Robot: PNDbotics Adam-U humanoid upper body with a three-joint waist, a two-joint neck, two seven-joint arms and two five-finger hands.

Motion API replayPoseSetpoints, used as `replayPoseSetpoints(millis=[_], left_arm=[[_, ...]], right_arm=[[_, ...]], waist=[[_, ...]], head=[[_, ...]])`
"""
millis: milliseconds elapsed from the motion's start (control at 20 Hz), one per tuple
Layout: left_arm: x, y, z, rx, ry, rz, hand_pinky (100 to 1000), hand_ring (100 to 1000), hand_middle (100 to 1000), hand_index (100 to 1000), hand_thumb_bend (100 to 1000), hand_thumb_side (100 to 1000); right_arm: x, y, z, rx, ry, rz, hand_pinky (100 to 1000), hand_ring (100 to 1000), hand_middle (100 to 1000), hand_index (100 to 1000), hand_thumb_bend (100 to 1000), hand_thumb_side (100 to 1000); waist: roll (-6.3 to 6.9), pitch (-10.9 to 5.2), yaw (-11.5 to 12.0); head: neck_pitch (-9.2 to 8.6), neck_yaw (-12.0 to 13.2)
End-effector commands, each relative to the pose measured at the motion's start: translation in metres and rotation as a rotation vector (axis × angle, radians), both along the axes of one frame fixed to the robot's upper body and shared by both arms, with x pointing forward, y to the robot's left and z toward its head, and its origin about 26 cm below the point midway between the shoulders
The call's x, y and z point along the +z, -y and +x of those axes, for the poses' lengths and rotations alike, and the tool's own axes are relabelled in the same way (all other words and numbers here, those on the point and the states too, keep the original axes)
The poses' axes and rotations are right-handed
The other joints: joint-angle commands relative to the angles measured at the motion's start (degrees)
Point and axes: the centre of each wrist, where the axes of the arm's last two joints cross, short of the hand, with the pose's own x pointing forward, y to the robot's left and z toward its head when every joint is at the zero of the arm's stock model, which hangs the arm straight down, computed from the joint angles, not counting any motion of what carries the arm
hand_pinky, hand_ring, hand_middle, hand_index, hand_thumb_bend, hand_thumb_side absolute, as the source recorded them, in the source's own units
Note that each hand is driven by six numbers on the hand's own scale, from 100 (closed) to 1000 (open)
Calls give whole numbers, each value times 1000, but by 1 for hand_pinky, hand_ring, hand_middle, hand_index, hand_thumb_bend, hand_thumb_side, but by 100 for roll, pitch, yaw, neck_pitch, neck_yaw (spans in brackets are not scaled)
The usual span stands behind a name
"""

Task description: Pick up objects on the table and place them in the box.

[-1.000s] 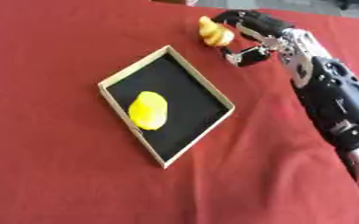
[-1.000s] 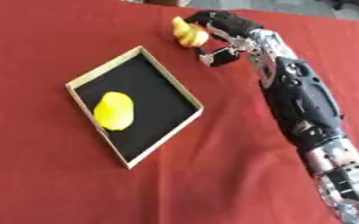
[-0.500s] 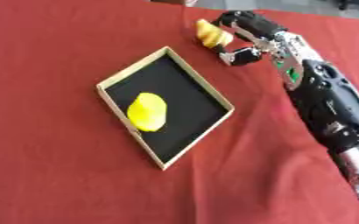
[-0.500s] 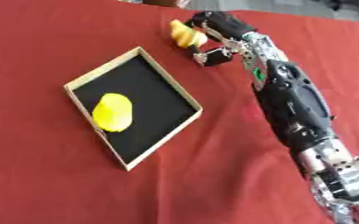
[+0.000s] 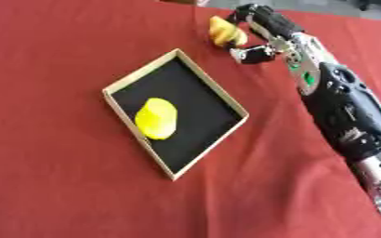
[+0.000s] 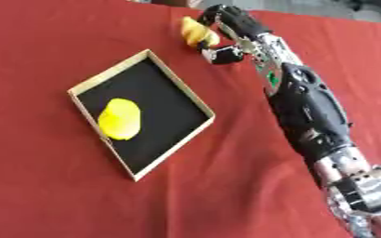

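The table [image 5: 55, 56] was covered by a red cloth, which filled nearly the whole of both views. The right arm [image 5: 340, 102], black with silver joints, was stretched from the lower right corner up toward the far edge of the table. A small green spot was seen on its forearm.

A shallow box [image 5: 115, 88] with a pale wooden rim and a black floor was laid askew on the cloth, left of the arm and well apart from it. Inside it, toward its left side, a yellow rounded object [image 5: 157, 118] was lying on the black floor.

The right hand [image 5: 255, 32] was held at the far end of the table, beyond the box's upper corner. Its fingers [image 6: 226, 17] were curled over the top of a small yellow-orange object [image 5: 223, 30], while the thumb [image 5: 252, 53] was bent in below and to the right of it. The object was thus seen partly enclosed, touching the fingers on its right side; whether it was lifted off the cloth or resting on it could not be told. The object's shape could be made out only as a small curved, lumpy form.

The left hand was shown in neither view.
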Motion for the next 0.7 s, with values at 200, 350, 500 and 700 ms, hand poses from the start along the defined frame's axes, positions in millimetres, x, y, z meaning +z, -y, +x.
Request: replayPoseSetpoints(millis=[200, 350, 500, 700], left_arm=[[6, -1, -3, -1, 15, 18, 862, 697, 809, 889, 100, 714], [5, -2, -4, 5, 12, 21, 862, 697, 809, 889, 100, 713], [5, -3, -4, 7, 11, 23, 862, 698, 809, 889, 100, 712], [5, -3, -4, 7, 11, 25, 862, 698, 809, 889, 100, 711]], right_arm=[[41, 2, -14, 98, 106, 33, 790, 696, 440, 512, 100, 170], [54, -1, -24, 173, 131, -1, 788, 687, 445, 517, 100, 150], [64, -11, -38, 271, 139, -56, 789, 682, 448, 521, 100, 154], [72, -24, -52, 359, 120, -96, 791, 680, 450, 522, 100, 155]], waist=[[70, -252, -66], [76, -297, -105], [84, -323, -134], [92, -334, -142]], head=[[-2, 24], [27, 47], [51, 62], [65, 67]])
